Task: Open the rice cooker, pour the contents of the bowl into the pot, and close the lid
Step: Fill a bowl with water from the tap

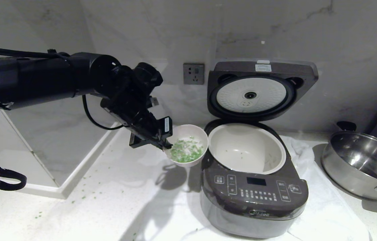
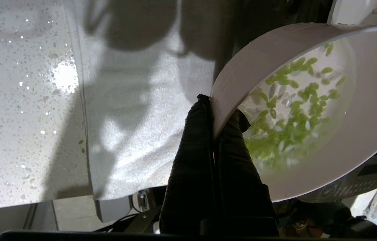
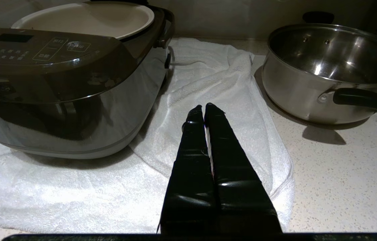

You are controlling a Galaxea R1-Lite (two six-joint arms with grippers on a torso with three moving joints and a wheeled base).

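Head view: dim, cool overall. Light from above and behind throws hard shadows of the bowl [image 1: 188, 144] and the left arm [image 1: 58, 78] forward onto the white towel [image 1: 325, 214]. Glare streaks inside the steel pan [image 1: 364, 164]. Left wrist view: blown-out hotspot on the speckled counter [image 2: 24, 100]; green bits [image 2: 285, 110] motion-smeared. Right wrist view: sharp, cooker's glossy rim [image 3: 74, 127] mirrors surroundings.
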